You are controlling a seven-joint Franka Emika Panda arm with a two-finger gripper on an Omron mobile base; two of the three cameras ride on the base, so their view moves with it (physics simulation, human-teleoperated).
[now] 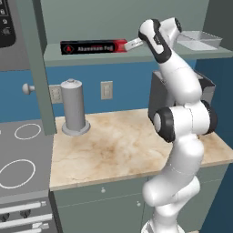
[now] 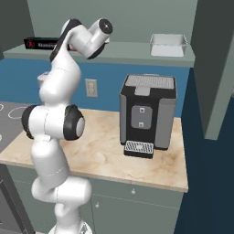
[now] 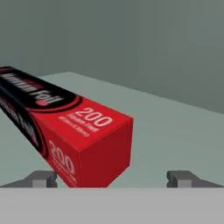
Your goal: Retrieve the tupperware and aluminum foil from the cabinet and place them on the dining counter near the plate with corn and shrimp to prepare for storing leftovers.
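You have the two-finger gripper (image 3: 112,178) up inside the open grey-green wall cabinet (image 1: 136,57), reaching along its shelf toward the long slim black aluminum foil box with the red end (image 1: 93,47). In the hand view the two dark fingertips (image 3: 41,178) stand wide apart, and the box's red end (image 3: 94,146) sits between them, nearer the left tip, with open space on the right side. Nothing is gripped; neither tip is touching the cardboard as far as you can see.

The box lies flat on the shelf, close to the shelf's front edge, its red end pointing at your hand. It runs at a slant in the hand view, so its length is not lined up with the fingers. Behind and to the right of it the shelf is bare up to the cabinet's back wall.

The small shallow clear plastic tupperware (image 2: 168,45) rests on the same shelf, well apart from the foil, at the far right end, above the black-and-grey coffee machine (image 2: 147,114).

Below you, the beige marbled worktop (image 1: 113,150) carries a grey cylindrical canister (image 1: 74,108) near the wall. The cabinet's open door (image 1: 38,68) hangs edge-on just left of the foil, its round pale knob (image 1: 28,88) facing left.
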